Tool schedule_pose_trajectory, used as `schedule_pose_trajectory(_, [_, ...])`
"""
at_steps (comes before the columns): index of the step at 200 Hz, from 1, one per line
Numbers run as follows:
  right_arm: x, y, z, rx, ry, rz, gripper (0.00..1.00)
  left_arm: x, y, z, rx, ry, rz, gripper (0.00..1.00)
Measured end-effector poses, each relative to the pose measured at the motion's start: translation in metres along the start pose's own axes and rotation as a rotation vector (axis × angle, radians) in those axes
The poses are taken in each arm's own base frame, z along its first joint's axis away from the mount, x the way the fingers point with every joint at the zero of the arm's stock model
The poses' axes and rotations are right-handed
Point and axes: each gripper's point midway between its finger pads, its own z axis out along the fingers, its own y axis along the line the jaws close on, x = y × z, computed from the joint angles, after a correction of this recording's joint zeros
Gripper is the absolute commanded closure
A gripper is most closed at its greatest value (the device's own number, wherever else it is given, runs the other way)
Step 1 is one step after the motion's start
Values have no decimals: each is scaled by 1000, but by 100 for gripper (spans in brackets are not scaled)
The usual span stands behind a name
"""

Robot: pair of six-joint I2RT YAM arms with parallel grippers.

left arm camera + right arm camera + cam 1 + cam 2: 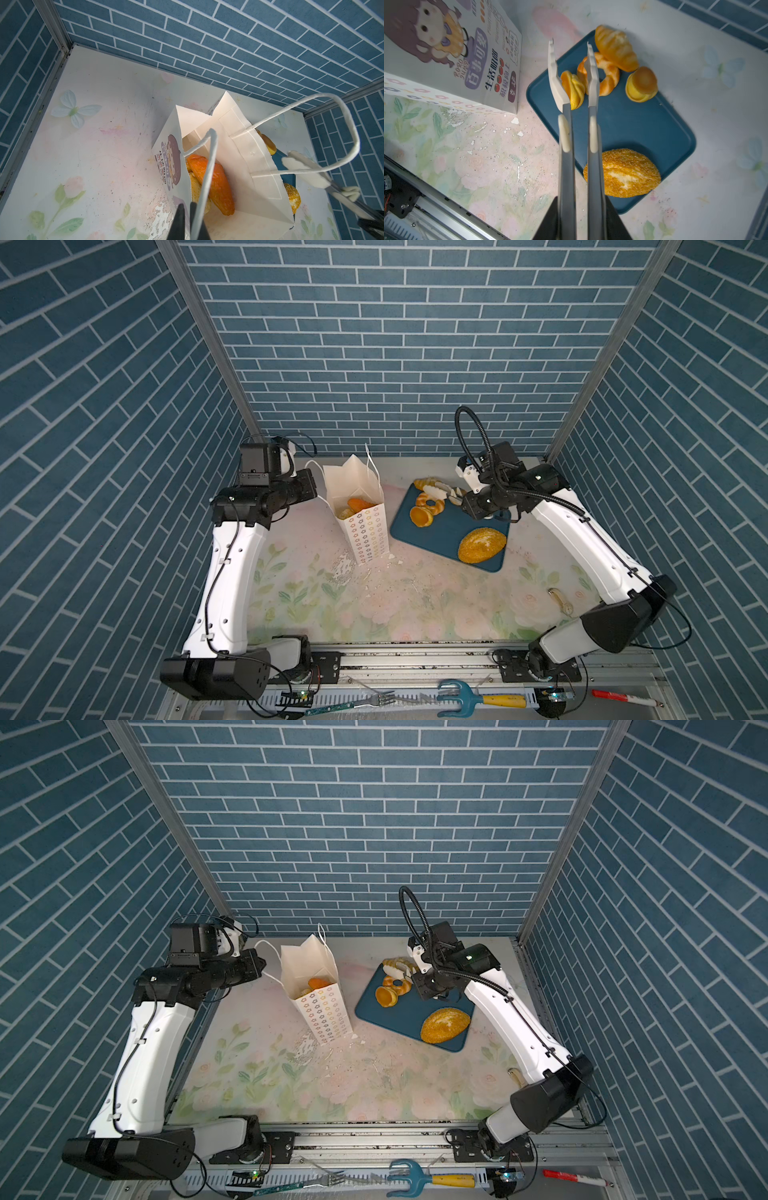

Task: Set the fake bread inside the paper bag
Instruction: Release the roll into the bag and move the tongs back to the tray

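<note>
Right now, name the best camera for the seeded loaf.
Right wrist view: the seeded loaf sits close, seeds visible. Both top views show it small; the left wrist view, only an edge behind the paper bag.

The tall white paper bag [365, 531] carries coloured flower outlines on its narrow side. Golden-orange fake bread pieces [482, 545]; dark blue rectangular tray [440, 531]; pale pink surface [415, 605] with green-leafed flowers.

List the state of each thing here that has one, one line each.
Bag: upright, open, bread inside.
Left claw: shut on handle.
Right claw: part open on tongs.
Tongs: tips apart.
Tray: flat, five more bread pieces on it.
</note>
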Motion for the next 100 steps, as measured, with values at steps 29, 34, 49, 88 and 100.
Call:
schedule_pose_trajectory(29, [9, 2, 36, -54, 92, 30, 68, 0, 0, 0, 0, 1, 0, 90])
schedule_pose_trajectory(34, [10, 2, 41, -62, 101, 34, 68, 0, 0, 0, 0, 2, 0, 90])
schedule_pose_trajectory(49, [11, 4, 50, -81, 121, 40, 67, 1, 0, 0, -1, 2, -1, 90])
schedule_pose_trajectory(88, [13, 5, 67, -101, 148, 47, 67, 1, 0, 0, -1, 2, -1, 90])
schedule_pose_trajectory(100, [14, 5, 70, -99, 151, 47, 67, 1, 0, 0, -1, 2, -1, 90])
